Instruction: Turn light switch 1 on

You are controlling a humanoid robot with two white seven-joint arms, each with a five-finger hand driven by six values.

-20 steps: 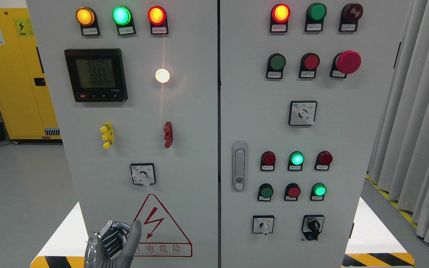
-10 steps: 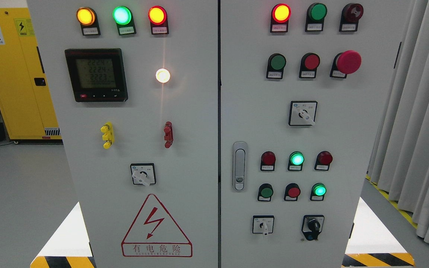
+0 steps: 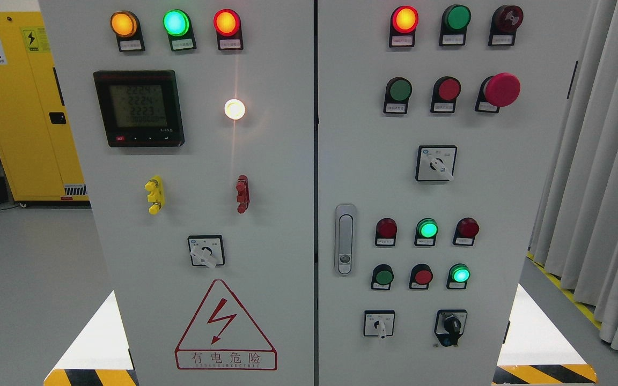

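Here, neither robot hand is seen in the head view, so whether the fingers are spread or curled cannot be told.

The view is filled by a grey control cabinet (image 3: 277, 161) with two doors. Which control is light switch 1 cannot be told, as the labels are too small to be read. On the left door, a white rotary switch (image 3: 206, 251) is mounted just above a red warning triangle (image 3: 225, 326), with its lever pointed down and to the right. A lit white lamp (image 3: 234, 109) is seen higher up, beside a black digital meter (image 3: 138, 108). Between them and the rotary switch, a yellow toggle (image 3: 154, 194) and a red toggle (image 3: 242, 194) are set well apart. Three lit lamps, orange, green and red, are lined along the top.

On the right door, a metal door handle (image 3: 345, 239) is fixed near the seam. A large red mushroom button (image 3: 501, 89) is placed at the upper right, and a black knob switch (image 3: 451, 325) near the bottom. A yellow cabinet (image 3: 19, 107) stands behind at the left, grey curtains (image 3: 598, 187) at the right.
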